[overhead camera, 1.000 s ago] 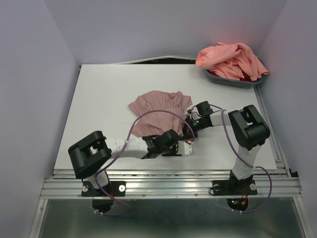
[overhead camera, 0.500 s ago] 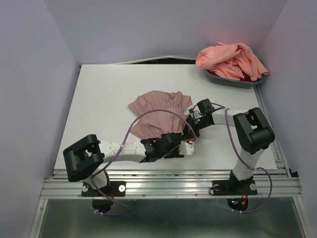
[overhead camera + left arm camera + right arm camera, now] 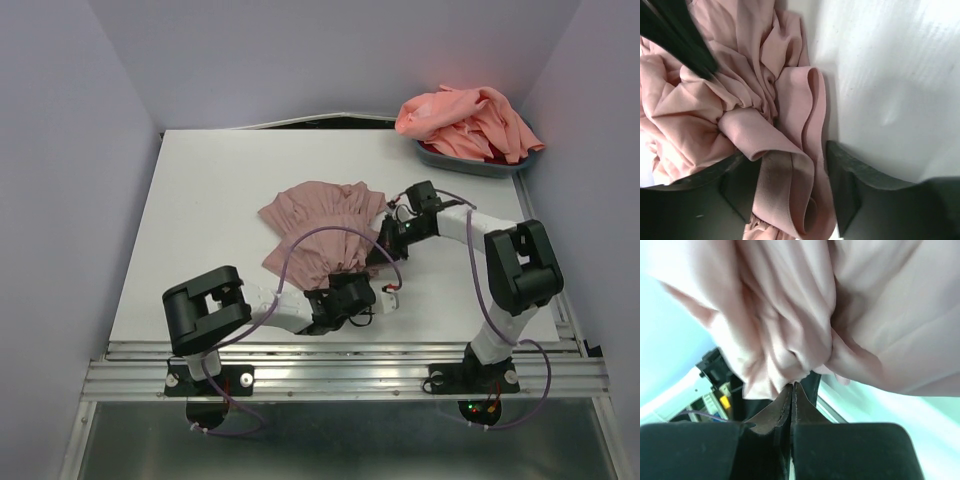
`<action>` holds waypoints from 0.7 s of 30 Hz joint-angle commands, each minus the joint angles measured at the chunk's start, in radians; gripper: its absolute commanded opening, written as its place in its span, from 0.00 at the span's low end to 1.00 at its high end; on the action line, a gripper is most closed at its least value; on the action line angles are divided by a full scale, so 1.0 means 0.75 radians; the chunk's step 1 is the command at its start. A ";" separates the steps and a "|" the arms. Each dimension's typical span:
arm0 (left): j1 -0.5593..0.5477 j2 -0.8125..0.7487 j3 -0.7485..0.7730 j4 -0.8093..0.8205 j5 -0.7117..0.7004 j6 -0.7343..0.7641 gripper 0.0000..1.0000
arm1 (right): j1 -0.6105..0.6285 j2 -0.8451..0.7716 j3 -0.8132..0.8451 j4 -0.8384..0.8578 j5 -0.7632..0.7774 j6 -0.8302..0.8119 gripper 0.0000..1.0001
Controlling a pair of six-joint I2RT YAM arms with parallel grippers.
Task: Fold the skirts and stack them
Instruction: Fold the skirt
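2 shifts: L elbow [image 3: 205, 310] in, R wrist [image 3: 424, 196] back; L gripper [image 3: 787, 180] apart, R gripper [image 3: 791, 387] clamped on mauve skirt [image 3: 320, 215].

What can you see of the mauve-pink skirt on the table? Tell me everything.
The mauve-pink skirt is soft, thin-looking fabric, gathered and crumpled into folds, lying around the middle of the table. Its flat waistband loops at the near edge, between the open fingers of the left gripper. The right gripper, shut, appears to pinch a fold at the skirt's right edge.
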 commanded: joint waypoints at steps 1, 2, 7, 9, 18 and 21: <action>-0.004 0.069 -0.044 0.002 -0.110 -0.012 0.56 | -0.071 0.030 0.189 -0.175 0.048 -0.204 0.01; -0.006 0.067 -0.046 0.000 -0.110 -0.012 0.51 | -0.087 0.039 0.220 -0.210 0.058 -0.229 0.01; -0.014 -0.002 -0.058 -0.062 -0.040 -0.026 0.29 | -0.202 0.059 0.367 -0.257 0.101 -0.270 0.01; -0.018 -0.035 -0.054 -0.109 -0.002 -0.043 0.17 | -0.202 0.106 0.477 -0.235 0.042 -0.236 0.01; -0.055 -0.199 -0.003 -0.377 0.193 -0.155 0.10 | 0.015 0.415 0.921 0.023 -0.118 -0.180 0.01; -0.059 -0.264 0.019 -0.530 0.327 -0.192 0.08 | 0.062 0.546 1.085 0.043 -0.093 -0.182 0.01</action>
